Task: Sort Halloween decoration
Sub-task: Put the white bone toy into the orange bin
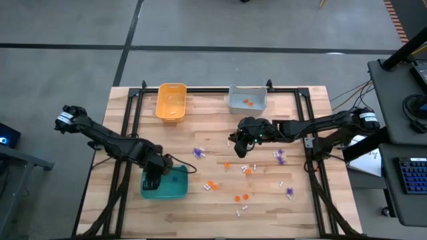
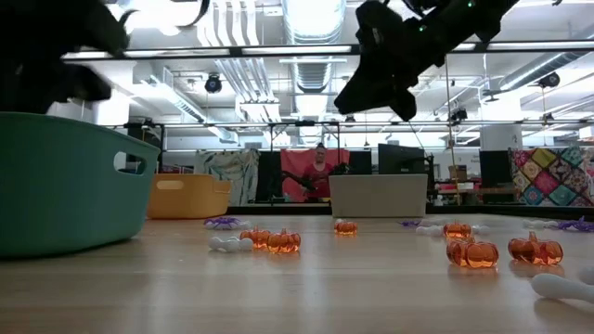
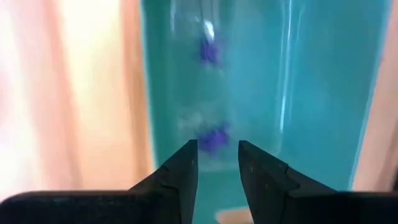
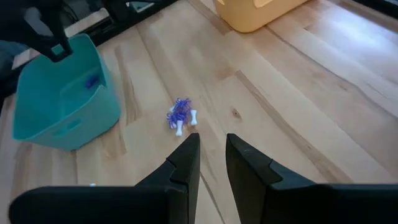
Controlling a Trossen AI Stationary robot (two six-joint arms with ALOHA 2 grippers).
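1. High view: the left gripper (image 1: 152,181) hangs over the teal bin (image 1: 175,189) at lower left of the wooden worktop (image 1: 200,213). The right gripper (image 1: 241,141) sits right of centre. A grey bin (image 1: 247,98) holding orange pieces and a yellow bin (image 1: 171,102) stand along the top edge. Purple, orange and white trinkets (image 1: 241,198) lie scattered across the middle and lower right.
2. Low view: orange pumpkins (image 2: 283,241) and a white piece (image 2: 229,244) sit in the foreground, with the teal bin at left.
3. Left wrist view: jaws slightly apart and holding nothing; a purple spider (image 3: 213,138) lies on the bin floor just beyond them, and another (image 3: 209,51) farther in.
4. Right wrist view: jaws narrowly parted and empty; a purple spider (image 4: 180,109) with white bones (image 4: 193,117) lies ahead at centre.
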